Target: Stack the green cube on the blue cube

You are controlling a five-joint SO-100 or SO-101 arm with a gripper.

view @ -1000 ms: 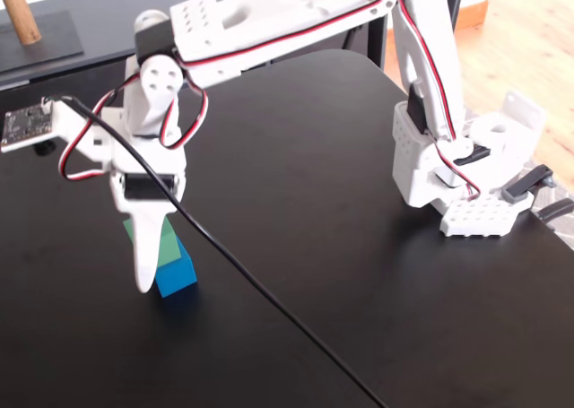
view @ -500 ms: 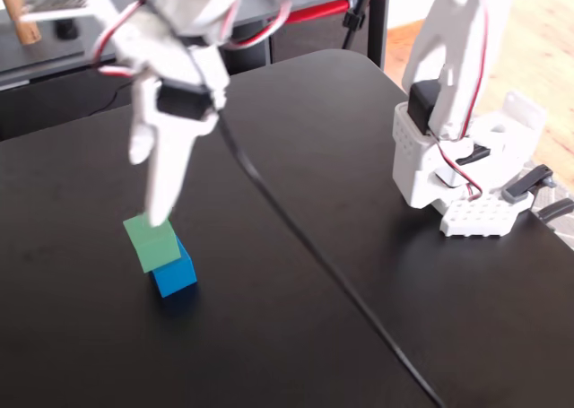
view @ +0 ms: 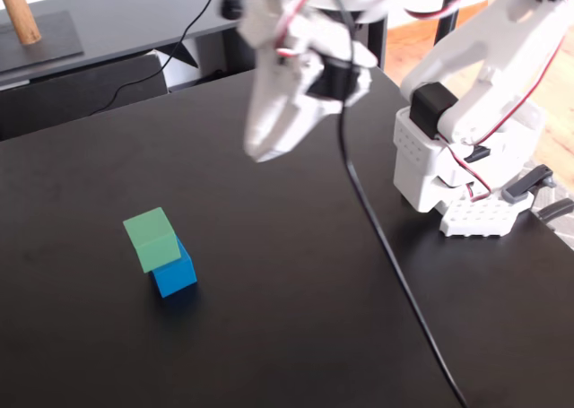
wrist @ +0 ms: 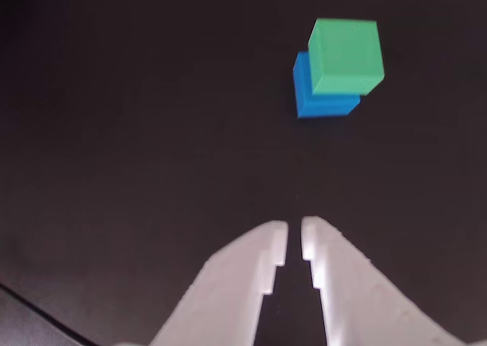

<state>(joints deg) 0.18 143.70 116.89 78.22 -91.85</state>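
Surroundings: black matte worktop point(view: 296, 336) fills most of the fixed view; a wooden floor shows at the upper right, and a dark shelf with a wooden post point(view: 20, 13) stands at the upper left.
Arm base: white printed base point(view: 466, 170) sits at the right edge of the worktop in the fixed view, with red and black wires running along the arm.
Cable: a black cable point(view: 386, 273) hangs from the raised arm and trails across the worktop toward the bottom edge.
Green cube: the green cube point(view: 152, 239) rests on top of the blue cube point(view: 177, 271), left of centre on the worktop in the fixed view. It is offset, overhanging the blue cube toward the upper left there and turned slightly against it.
Wrist view of the stack: the green cube point(wrist: 346, 57) covers most of the blue cube point(wrist: 316, 95), whose left and lower edges stick out; the stack lies in the upper right of that view.
Pincer: the pincer point(view: 260, 152) is raised above the worktop, well apart from the stack and up to its right in the fixed view, tips pointing down-left. In the wrist view the pincer point(wrist: 294, 243) holds nothing; its two white fingers stand nearly together, only a narrow dark slit between the tips.
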